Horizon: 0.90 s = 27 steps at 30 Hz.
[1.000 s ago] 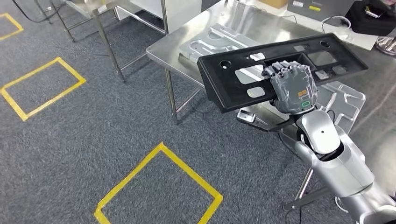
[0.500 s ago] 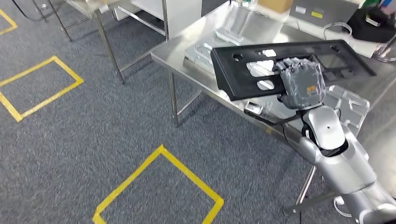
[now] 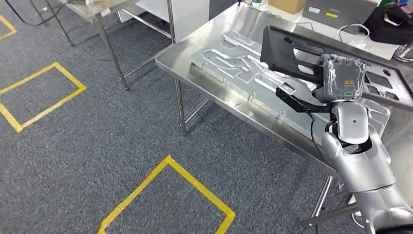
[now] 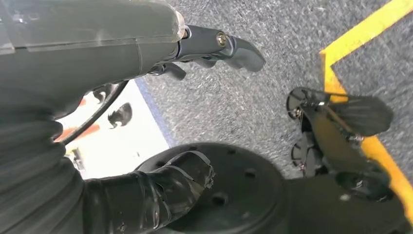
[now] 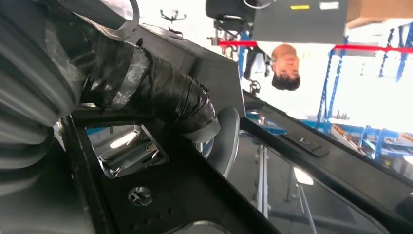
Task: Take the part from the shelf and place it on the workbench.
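Head view: black panel part (image 3: 297,51) in my right hand (image 3: 342,78), fingers wrapped round its near edge. It hangs tilted above the steel workbench (image 3: 195,48), over the grey metal fixture plate (image 3: 234,56); I can't tell if its far end touches anything. Versus a second ago the panel sits further right and far, fully over the bench instead of hanging off its near-left edge, and it's tipped steeper, left end up. The whole picture shifted too, so the camera moved; the yellow floor tape (image 3: 168,161) and grey carpet (image 3: 87,146) look about the same. Right wrist view confirms my taped thumb (image 5: 165,100) clamped on the black frame, a cutout right beside it. Left hand (image 4: 146,53) hangs over the carpet, fingers apart, nothing in it. A person (image 5: 285,66) stands beyond the bench.
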Each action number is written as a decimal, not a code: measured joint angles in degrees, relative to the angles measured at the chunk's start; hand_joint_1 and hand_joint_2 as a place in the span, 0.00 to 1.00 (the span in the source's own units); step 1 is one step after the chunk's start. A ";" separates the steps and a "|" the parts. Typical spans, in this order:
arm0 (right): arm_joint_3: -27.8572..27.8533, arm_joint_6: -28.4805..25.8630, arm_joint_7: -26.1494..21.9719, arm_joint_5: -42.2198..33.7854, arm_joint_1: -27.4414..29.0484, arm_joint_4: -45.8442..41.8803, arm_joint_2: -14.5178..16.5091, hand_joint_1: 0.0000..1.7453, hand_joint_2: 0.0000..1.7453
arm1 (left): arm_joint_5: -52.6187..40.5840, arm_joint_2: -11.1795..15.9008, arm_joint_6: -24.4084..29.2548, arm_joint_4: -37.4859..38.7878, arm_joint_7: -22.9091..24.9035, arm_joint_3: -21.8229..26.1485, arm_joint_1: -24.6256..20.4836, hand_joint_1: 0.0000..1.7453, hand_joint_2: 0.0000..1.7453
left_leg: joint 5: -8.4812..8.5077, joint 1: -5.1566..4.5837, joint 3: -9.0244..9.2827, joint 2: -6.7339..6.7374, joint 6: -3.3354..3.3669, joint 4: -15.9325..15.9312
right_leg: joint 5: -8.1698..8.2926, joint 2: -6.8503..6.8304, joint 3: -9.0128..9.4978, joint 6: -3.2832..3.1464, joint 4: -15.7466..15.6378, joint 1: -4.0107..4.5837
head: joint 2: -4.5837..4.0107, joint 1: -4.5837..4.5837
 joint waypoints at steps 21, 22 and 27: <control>-1.48 1.99 -0.35 1.75 -0.43 2.48 3.24 1.00 1.00 | 0.94 0.04 0.25 0.00 0.30 1.06 0.02 0.00 1.00 | 3.07 1.04 -0.06 -0.25 1.76 -2.74 | -5.53 0.24 -6.68 2.81 14.46 -0.69 | -0.01 -0.02; -1.48 2.03 -0.43 1.67 -0.45 2.60 3.33 1.00 1.00 | 0.97 0.02 0.25 0.00 0.31 1.08 0.04 0.00 1.00 | 2.60 1.01 0.47 -0.28 1.67 -2.63 | -2.76 0.23 -5.71 2.64 11.12 -0.68 | -0.01 -0.02; -1.45 2.14 -0.90 1.10 -0.71 2.84 3.83 1.00 1.00 | 1.05 -0.08 0.31 0.00 0.32 1.20 -0.14 0.00 1.00 | 1.12 0.85 1.43 -0.26 0.32 -2.50 | 0.17 0.10 -1.73 1.52 1.85 0.28 | 0.01 -0.02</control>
